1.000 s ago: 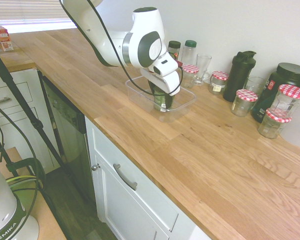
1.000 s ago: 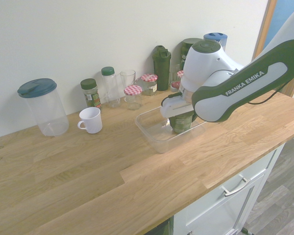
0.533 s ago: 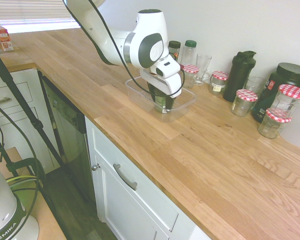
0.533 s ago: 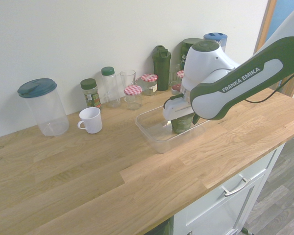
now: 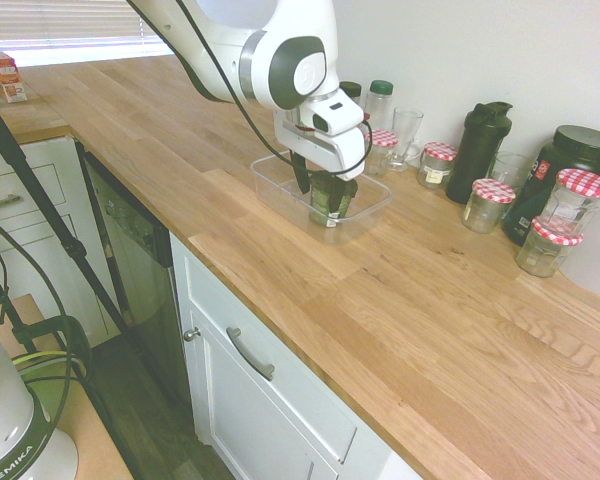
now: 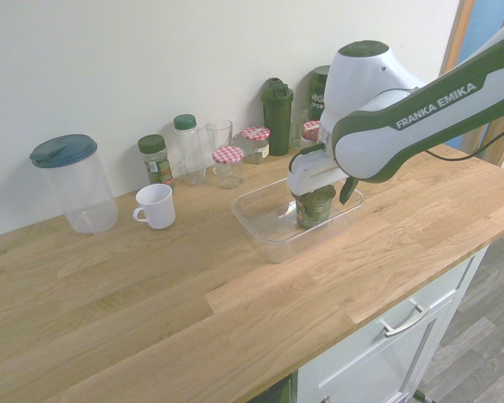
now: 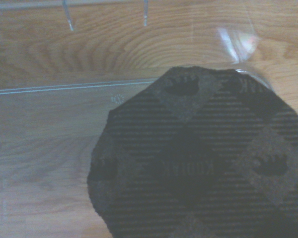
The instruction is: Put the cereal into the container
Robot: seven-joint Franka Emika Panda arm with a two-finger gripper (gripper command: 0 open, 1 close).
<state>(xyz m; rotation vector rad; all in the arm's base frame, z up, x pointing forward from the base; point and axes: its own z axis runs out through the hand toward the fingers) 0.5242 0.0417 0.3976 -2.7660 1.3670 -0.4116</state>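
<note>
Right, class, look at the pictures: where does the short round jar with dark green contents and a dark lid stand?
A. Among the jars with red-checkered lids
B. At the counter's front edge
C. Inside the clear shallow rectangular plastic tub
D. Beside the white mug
C: the short round jar with dark green contents stands upright inside the clear shallow rectangular plastic tub, directly under the claw.
</note>
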